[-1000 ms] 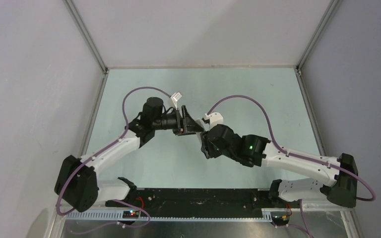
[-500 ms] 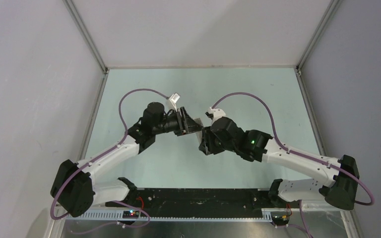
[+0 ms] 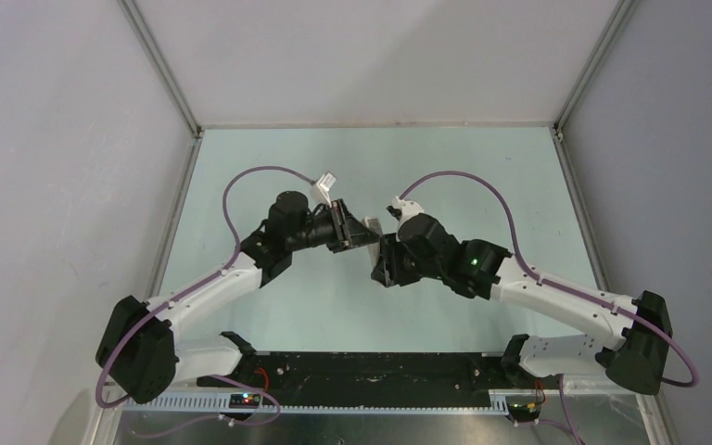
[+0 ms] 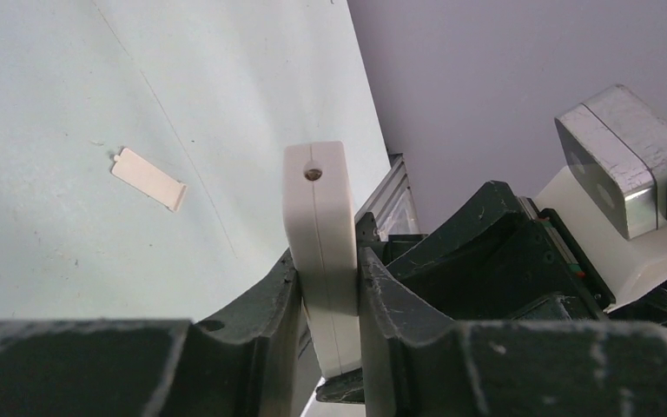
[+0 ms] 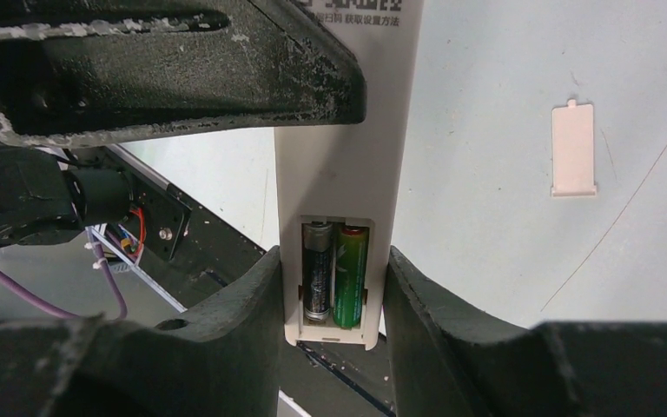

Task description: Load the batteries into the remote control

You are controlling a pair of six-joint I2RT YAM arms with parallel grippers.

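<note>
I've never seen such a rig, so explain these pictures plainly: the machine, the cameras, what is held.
Two robot arms are bolted at the near edge of a pale green table. The wide picture looks down from above; the other two come from cameras on each wrist. The left gripper and the right gripper both clamp one slim white plastic remote control. Its open back bay holds a blackish battery and a green battery. A flat white battery cover lies loose on the table.
</note>
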